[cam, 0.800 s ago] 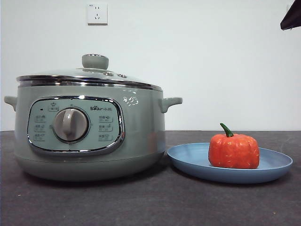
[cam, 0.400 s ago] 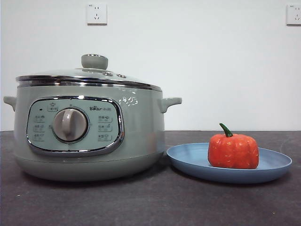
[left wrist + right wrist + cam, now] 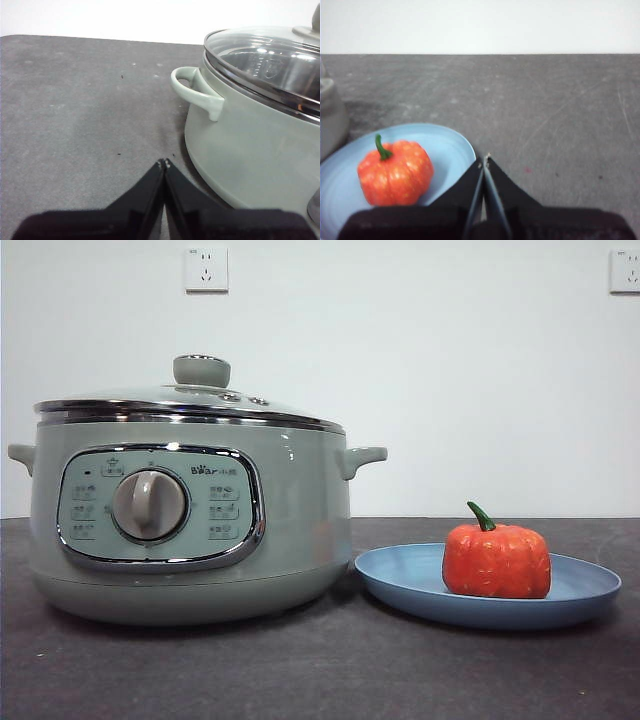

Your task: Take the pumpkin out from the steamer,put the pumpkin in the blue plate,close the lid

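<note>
The orange-red pumpkin [image 3: 497,560] with its green stem stands upright in the blue plate [image 3: 400,585], to the right of the sage-green steamer [image 3: 300,530]. The glass lid [image 3: 190,400] with its green knob rests shut on the steamer. In the right wrist view the pumpkin [image 3: 395,172] sits in the blue plate [image 3: 452,145], and my right gripper [image 3: 483,160] is shut and empty just beside the plate's rim. My left gripper [image 3: 163,163] is shut and empty over the dark table, beside the steamer [image 3: 240,155] near its side handle, with the lid [image 3: 270,62] in place. Neither gripper shows in the front view.
A dark grey mat [image 3: 320,670] covers the table. Two wall sockets [image 3: 206,269] hang on the white wall behind. The steamer's side handle [image 3: 197,92] juts toward my left gripper.
The black arm tip at the top right corner of the front view has withdrawn out of sight. The pumpkin, plate, steamer and lid have not moved.
</note>
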You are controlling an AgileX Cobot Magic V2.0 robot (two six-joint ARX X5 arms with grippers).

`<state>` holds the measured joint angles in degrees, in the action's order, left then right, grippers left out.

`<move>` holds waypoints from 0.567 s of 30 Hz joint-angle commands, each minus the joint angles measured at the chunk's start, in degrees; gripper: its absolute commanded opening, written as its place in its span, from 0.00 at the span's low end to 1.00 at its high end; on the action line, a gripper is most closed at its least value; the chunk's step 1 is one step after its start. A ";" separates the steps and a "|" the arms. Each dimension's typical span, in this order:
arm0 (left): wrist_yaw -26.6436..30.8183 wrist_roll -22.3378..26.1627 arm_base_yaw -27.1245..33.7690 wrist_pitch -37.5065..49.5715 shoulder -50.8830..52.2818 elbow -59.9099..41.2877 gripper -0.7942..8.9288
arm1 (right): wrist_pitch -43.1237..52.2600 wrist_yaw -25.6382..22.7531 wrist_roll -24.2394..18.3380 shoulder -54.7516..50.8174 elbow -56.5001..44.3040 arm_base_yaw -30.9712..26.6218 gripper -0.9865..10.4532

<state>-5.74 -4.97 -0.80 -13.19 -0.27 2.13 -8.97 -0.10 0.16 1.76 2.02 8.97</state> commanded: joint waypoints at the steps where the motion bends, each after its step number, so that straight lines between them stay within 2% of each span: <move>1: -0.31 0.46 0.13 0.17 0.15 -0.94 0.08 | -1.33 0.13 0.15 -0.96 -1.62 -0.07 0.08; 17: -0.31 0.46 0.13 0.17 0.15 -0.94 0.08 | -0.94 -0.20 0.07 -0.63 -1.62 -0.17 0.08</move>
<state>-5.74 -4.97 -0.80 -13.19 -0.27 2.13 -10.26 -0.14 0.16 1.10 1.06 8.93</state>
